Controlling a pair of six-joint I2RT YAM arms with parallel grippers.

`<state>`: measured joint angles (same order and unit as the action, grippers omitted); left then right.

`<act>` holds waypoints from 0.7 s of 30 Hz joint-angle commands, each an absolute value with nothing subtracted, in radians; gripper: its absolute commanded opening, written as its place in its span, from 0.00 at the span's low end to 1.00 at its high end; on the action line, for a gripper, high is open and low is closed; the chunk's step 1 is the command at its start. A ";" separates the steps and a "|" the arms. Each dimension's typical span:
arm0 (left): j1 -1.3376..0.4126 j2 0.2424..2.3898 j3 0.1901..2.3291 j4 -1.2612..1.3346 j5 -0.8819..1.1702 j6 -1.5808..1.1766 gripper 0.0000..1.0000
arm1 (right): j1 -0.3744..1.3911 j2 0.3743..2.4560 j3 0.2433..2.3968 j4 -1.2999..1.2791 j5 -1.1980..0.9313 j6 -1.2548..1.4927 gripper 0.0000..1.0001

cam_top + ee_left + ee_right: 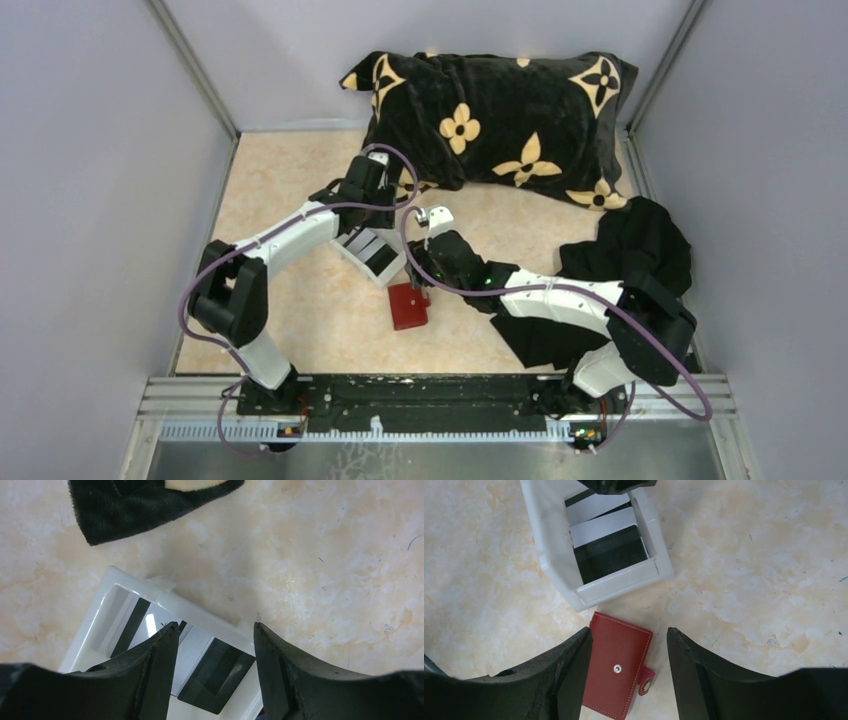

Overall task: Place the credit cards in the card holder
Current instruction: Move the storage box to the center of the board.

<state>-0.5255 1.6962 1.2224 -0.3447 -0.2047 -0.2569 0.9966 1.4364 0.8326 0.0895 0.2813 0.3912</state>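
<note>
Credit cards (609, 555) lie in the white tray (553, 555); none in the card holder (616, 672), unsnapped at the tray's 5 o'clock, top view. Left gripper (215, 626) over cards, right gripper (629, 632) over holder: I read both spread, empty. Nothing done yet.

Left wrist: white tray (200, 615) runs off frame at 6 o'clock. My left fingers (150, 675) cover part of the credit cards (215, 677). Card print unreadable.
</note>
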 commanded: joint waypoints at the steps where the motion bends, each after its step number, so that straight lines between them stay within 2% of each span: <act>1: -0.478 1.682 1.265 -0.405 -0.103 -0.242 0.64 | 0.972 1.427 0.861 0.156 0.305 0.380 0.57; 9: -0.442 1.647 1.259 -0.466 -0.033 -0.261 0.66 | 0.967 1.438 0.861 0.159 0.304 0.386 0.57; 21: -0.382 1.791 1.332 -0.591 0.069 -0.259 0.66 | 0.950 1.442 0.853 0.172 0.294 0.390 0.57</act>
